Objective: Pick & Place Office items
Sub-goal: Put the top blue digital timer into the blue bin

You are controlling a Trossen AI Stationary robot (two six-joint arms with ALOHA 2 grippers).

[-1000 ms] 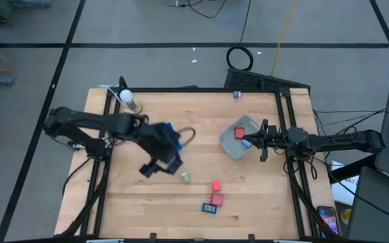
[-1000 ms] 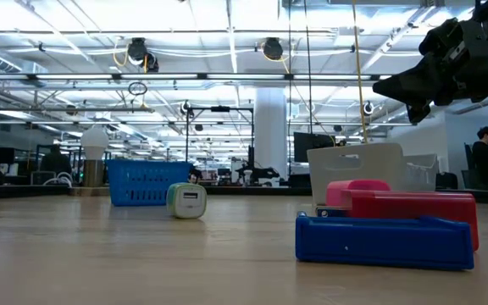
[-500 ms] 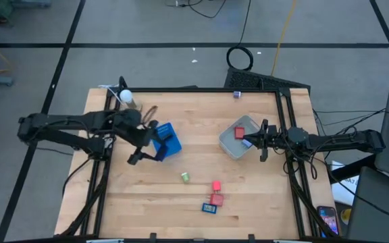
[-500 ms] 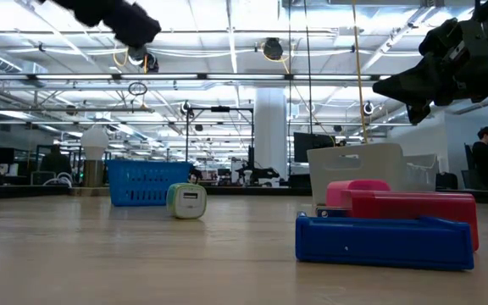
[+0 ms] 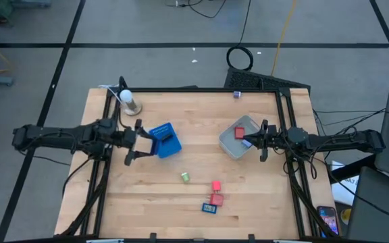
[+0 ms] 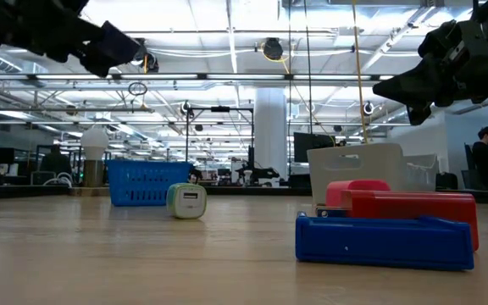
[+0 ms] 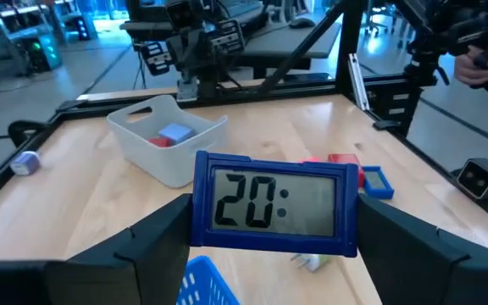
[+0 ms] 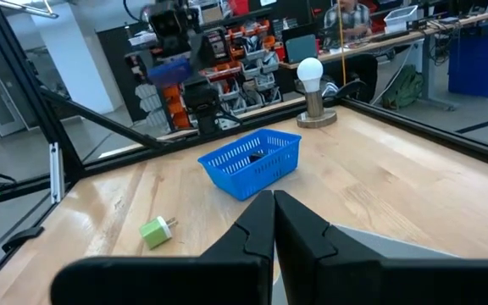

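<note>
A blue digital clock (image 7: pixel 274 204) sits clamped between my left gripper (image 5: pixel 135 140) fingers, left of centre in the high view beside the blue basket (image 5: pixel 165 140), presumably for deposit. My right gripper (image 5: pixel 250 142), fingers closed and empty, waits over the clear tub (image 5: pixel 232 150).

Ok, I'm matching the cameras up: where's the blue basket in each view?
High: blue basket left of centre.
Low: at the left, behind the green plug.
Left wrist: bottom edge, under the clock.
Right wrist: centre.
Shared landmark: green plug, near it in high, low and right wrist.
</note>
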